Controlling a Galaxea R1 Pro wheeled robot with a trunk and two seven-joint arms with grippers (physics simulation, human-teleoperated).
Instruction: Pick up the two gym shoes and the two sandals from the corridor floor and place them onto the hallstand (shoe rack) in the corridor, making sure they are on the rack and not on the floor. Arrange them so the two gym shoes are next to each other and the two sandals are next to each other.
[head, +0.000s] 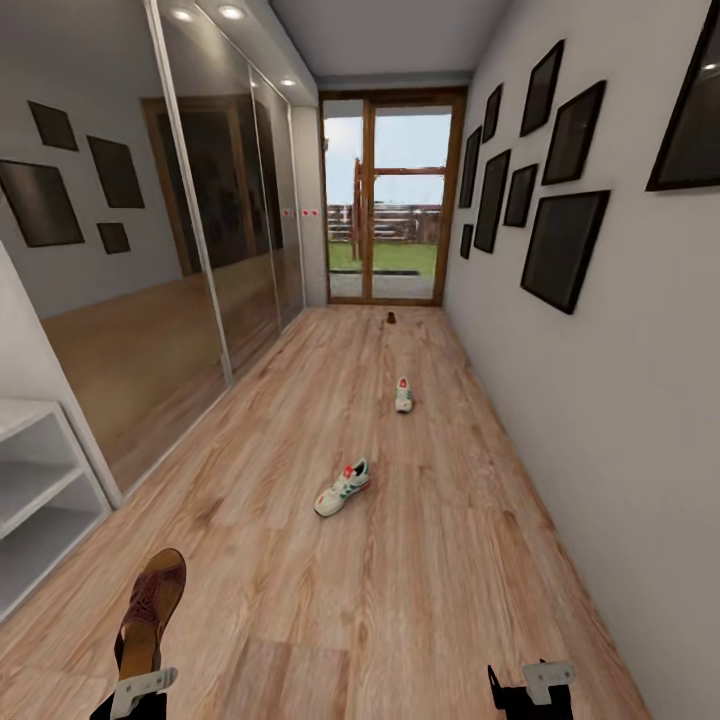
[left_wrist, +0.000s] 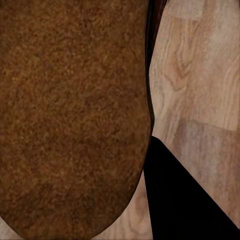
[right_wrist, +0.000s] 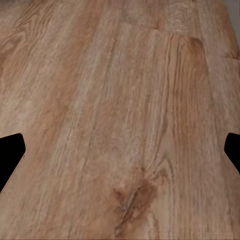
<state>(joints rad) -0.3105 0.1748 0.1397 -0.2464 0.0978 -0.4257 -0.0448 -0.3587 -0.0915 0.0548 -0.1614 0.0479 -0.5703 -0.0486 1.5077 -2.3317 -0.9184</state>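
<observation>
My left gripper is shut on the heel end of a brown sandal, which it holds above the corridor floor at the near left. In the left wrist view the sandal's brown sole sits against a dark finger. One gym shoe, white with green stripes, lies mid-floor. The other gym shoe lies farther down the corridor. A small dark brown thing near the glass door may be the second sandal; it is too small to tell. My right gripper is open over bare planks.
A pale unit with low open shelves, apparently the hallstand, stands at the left edge beside mirrored wardrobe doors. The right wall carries dark picture frames. A glass door closes the far end.
</observation>
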